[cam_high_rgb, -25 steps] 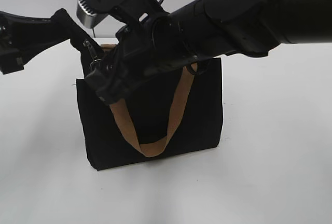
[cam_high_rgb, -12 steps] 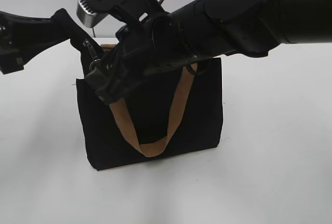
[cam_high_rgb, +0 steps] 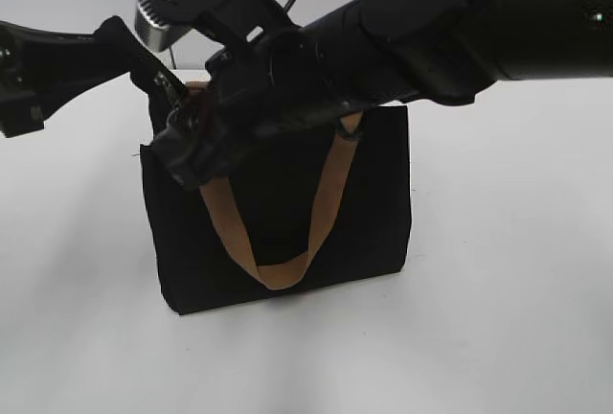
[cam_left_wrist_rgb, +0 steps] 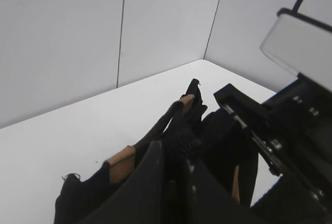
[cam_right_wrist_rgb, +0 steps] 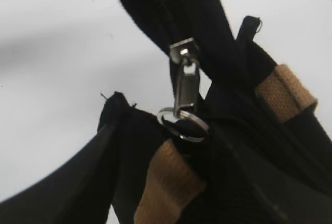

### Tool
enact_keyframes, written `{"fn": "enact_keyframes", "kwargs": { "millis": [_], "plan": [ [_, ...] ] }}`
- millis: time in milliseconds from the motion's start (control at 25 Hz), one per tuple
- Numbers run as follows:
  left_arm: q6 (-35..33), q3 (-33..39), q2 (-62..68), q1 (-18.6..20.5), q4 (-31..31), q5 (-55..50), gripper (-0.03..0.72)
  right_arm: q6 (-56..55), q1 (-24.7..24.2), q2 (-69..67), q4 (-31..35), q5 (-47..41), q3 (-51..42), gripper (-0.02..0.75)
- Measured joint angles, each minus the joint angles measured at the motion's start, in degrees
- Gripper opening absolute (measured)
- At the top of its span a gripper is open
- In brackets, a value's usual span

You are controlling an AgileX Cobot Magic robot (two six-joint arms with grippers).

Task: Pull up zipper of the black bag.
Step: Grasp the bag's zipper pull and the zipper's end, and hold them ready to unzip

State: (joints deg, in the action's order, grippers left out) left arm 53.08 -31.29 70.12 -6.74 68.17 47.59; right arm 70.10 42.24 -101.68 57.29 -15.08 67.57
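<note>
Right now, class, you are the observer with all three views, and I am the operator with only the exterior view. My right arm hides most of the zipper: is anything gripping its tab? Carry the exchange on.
Observer: In the right wrist view the zipper tab hangs down with its ring at the end. No finger shows on either.
Operator: Does the left gripper have the bag?
Observer: Yes. In the left wrist view the left gripper is pinched on a fold at the top of the bag, next to a tan strap.
</note>
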Motion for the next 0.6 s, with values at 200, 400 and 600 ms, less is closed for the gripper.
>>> {"fn": "enact_keyframes", "kwargs": {
  "millis": [200, 400, 600],
  "plan": [
    [0.00, 0.00, 0.00, 0.00, 0.00, 0.00, 0.022, 0.00, 0.00, -0.12, 1.14, -0.02, 2.09, 0.419],
    [0.00, 0.00, 0.00, 0.00, 0.00, -0.04, 0.022, 0.00, 0.00, -1.25, 2.03, -2.17, 2.23, 0.382],
    [0.00, 0.00, 0.00, 0.00, 0.04, -0.06, 0.022, -0.06, 0.00, -1.52, 2.13, -4.21, 2.24, 0.351]
  ]
}}
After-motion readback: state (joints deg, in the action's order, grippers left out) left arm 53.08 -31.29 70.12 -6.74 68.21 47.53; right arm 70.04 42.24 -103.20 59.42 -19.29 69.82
